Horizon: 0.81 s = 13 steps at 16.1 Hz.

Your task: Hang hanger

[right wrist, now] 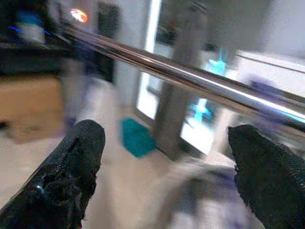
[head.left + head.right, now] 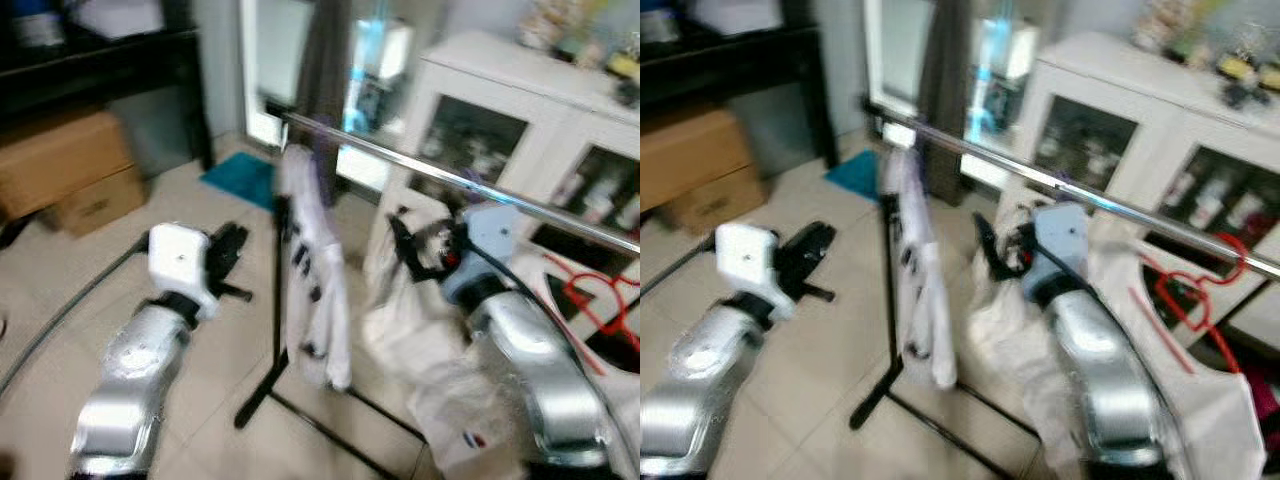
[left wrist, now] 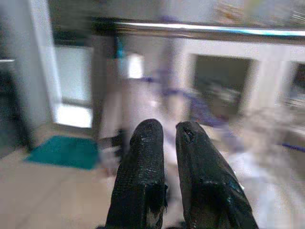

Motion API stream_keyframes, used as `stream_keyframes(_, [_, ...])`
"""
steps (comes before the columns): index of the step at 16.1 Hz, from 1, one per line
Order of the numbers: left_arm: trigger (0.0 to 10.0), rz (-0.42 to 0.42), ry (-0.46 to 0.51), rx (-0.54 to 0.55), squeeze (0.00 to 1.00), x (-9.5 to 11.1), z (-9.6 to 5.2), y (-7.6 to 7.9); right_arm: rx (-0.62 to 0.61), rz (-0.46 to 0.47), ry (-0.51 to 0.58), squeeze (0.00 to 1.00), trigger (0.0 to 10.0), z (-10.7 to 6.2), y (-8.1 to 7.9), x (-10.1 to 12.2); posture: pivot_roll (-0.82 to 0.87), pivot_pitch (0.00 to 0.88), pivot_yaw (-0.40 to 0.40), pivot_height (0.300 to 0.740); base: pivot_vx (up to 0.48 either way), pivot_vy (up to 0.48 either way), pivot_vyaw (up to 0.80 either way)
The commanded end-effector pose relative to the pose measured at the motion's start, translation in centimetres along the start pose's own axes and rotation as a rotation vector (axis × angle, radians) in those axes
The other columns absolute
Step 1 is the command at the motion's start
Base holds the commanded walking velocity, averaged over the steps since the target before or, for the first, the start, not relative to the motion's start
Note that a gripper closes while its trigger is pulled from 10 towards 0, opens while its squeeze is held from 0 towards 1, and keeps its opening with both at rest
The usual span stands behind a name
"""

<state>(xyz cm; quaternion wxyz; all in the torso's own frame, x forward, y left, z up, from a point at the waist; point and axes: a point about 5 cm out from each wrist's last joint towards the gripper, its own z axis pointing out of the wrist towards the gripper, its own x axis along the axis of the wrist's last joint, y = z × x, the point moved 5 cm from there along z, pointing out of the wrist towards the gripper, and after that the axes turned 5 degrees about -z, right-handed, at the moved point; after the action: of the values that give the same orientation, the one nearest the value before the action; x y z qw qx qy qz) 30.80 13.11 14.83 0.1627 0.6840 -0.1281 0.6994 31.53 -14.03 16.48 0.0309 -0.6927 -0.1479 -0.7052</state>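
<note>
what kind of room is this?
Probably a lived-in home room used for laundry or storage: a metal clothes rail with a white garment hanging on it, a white glass-door cabinet behind, and cardboard boxes on the tiled floor.

No text can be read in these pictures. The cardboard box (image 2: 95, 205) carries a dark print on its side, and the white garment (image 2: 312, 270) has dark marks, but both are too blurred.
</note>
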Motion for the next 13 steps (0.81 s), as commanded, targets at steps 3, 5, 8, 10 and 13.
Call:
stream_keyframes(3, [10.0,-0.007,-0.016,-0.059,0.0,0.0,0.1,0.4,0.07,0.021,0.001,0.0,10.0,-0.8,0.0,0.5,-0.11,0.0,-0.062,0.74,0.139,0.0,-0.52])
stream_keyframes(5, [10.0,-0.01,-0.034,-0.084,0.0,-0.3,0.1,0.7,0.123,0.054,-0.003,0.0,10.0,-2.2,0.0,0.0,-0.12,0.0,-0.058,0.74,0.0,0.0,-0.39])
stream_keyframes(8, [10.0,-0.011,-0.044,-0.093,0.0,-0.5,0.0,0.9,0.122,0.145,-0.016,0.0,10.0,-3.7,0.3,-0.9,-0.12,0.0,-0.059,0.74,0.0,-0.48,0.0])
stream_keyframes(10, [10.0,-0.012,-0.047,-0.106,0.0,-0.5,0.1,1.0,0.186,0.154,-0.044,0.0,10.0,-4.8,-0.9,-1.5,-0.14,0.0,-0.053,0.74,0.0,-0.48,0.0])
stream_keyframes(13, [10.0,-0.02,-0.068,-0.169,0.0,-0.6,-0.2,1.6,0.316,0.132,-0.042,0.0,10.0,-5.4,-2.3,-0.3,-0.14,0.0,-0.044,0.74,0.0,0.0,0.0])
